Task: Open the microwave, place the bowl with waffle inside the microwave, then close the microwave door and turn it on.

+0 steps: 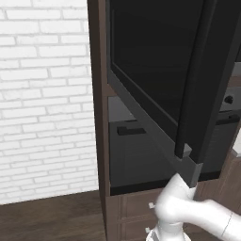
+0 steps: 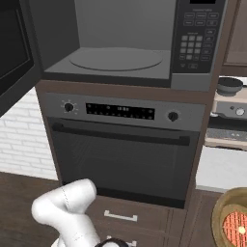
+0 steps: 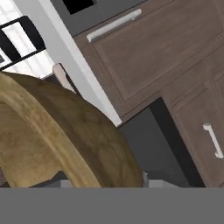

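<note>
microwave door [image 1: 155,89] swung wide | cavity of microwave [image 2: 120,58] bare | bowl [image 2: 230,219] with waffle [image 2: 237,227] low right, rim by claw, grip cannot be told | step: carrying | next: lift onto turntable [image 2: 116,59]

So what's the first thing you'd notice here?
The microwave stands wide open at the top of the cabinet, its round turntable bare, and its big dark door is swung out to the left. Low at the right, a wooden bowl holds a reddish waffle; the bowl's rim looms close in the hand view.
</note>
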